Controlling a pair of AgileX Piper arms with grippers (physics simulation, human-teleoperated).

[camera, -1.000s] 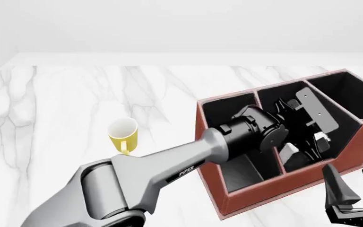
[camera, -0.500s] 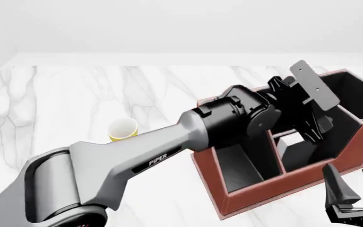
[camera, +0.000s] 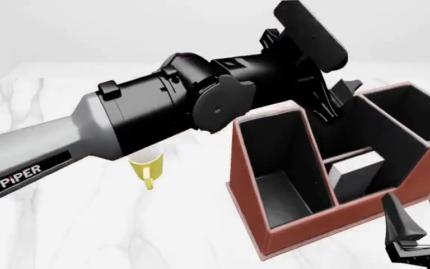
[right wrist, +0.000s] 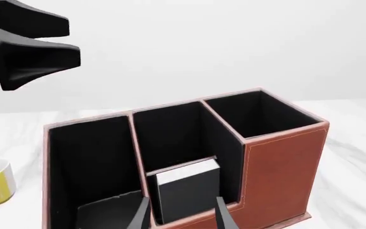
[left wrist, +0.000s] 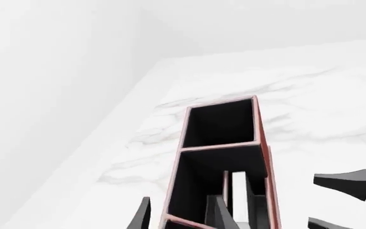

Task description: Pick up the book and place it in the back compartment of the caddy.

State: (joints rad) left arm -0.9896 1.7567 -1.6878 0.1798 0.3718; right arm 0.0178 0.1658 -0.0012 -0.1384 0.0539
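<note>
The black book (camera: 353, 170) with white page edges stands upright in the back compartment (camera: 364, 182), the small low cell of the reddish-brown caddy (camera: 312, 227), just before the low crossbar. It shows in the right wrist view (right wrist: 186, 191) and as a white strip in the left wrist view (left wrist: 239, 191). My left gripper (camera: 336, 102) is open and empty, raised above the caddy's middle; it also shows in the left wrist view (left wrist: 179, 215). My right gripper (camera: 422, 225) is open and empty, low at the caddy's near right corner.
A yellow mug (camera: 149, 163) stands on the marble table (camera: 88, 123) left of the caddy, partly hidden by my left arm. The caddy's long cell (camera: 275, 168) and far right cell (camera: 405, 120) hold nothing I can see.
My left gripper has risen out of the caddy's middle column to well above its rim, leaving the book standing in the small low cell. The right gripper has not moved.
</note>
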